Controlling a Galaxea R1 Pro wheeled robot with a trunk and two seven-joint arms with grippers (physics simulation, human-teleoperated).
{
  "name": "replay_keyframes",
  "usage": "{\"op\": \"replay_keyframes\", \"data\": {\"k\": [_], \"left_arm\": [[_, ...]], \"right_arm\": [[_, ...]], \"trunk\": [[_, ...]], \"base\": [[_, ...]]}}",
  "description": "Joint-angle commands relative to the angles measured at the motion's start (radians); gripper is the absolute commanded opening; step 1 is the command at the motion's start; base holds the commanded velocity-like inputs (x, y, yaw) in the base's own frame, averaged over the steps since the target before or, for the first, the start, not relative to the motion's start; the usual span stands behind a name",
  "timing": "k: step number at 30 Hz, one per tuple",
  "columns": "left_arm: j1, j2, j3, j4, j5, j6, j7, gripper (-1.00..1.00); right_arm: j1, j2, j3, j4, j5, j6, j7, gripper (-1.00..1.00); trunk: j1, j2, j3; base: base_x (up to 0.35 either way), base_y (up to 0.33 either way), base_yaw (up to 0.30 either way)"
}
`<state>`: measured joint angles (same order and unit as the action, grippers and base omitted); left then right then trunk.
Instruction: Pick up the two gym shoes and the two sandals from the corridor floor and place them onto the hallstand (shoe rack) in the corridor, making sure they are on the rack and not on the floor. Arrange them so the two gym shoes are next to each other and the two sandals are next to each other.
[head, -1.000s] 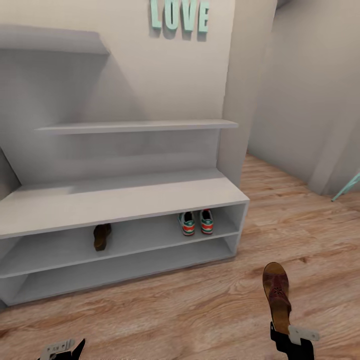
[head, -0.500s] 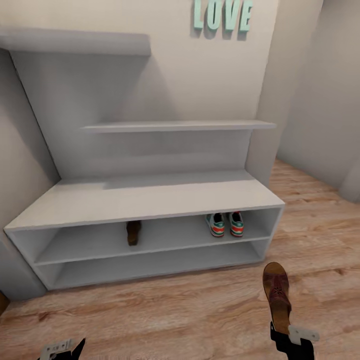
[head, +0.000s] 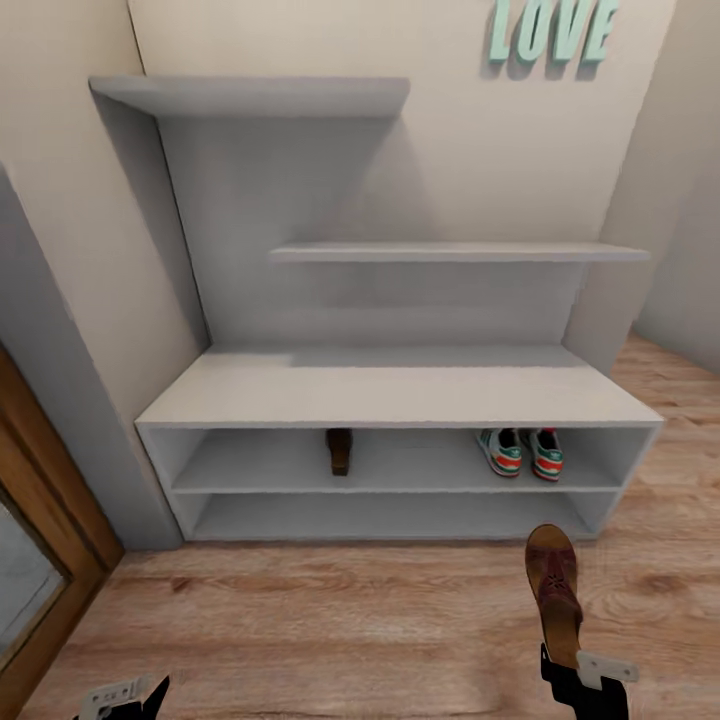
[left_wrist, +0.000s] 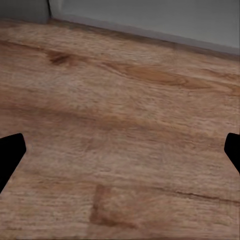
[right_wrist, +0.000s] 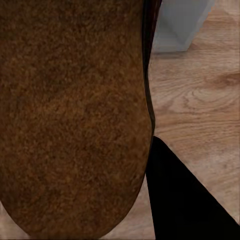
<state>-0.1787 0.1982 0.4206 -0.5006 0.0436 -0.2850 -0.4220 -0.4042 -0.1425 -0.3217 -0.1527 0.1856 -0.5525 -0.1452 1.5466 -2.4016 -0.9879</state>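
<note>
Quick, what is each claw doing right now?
Left claw: open, holding nothing.
Right claw: shut on the brown sandal.

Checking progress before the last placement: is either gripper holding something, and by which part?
The right gripper holds a brown sandal by its heel end; the left gripper is empty.

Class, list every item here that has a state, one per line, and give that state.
Gym shoes: side by side on rack's upper low shelf.
Shelved sandal: same shelf, apart from them.
Held sandal: in right gripper, off the floor.
Left gripper: open, empty.
</note>
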Motion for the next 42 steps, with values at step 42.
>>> {"op": "replay_keyframes", "data": {"k": [42], "left_arm": [[-0.001, -0.002, 0.003, -0.005, 0.005, 0.000, -0.009, 1.00]], "right_arm": [[-0.001, -0.003, -0.004, 0.001, 0.009, -0.001, -0.004, -1.00]], "trunk": [[0.000, 0.000, 0.000]], "base": [[-0.004, 0.210, 0.016]]}}
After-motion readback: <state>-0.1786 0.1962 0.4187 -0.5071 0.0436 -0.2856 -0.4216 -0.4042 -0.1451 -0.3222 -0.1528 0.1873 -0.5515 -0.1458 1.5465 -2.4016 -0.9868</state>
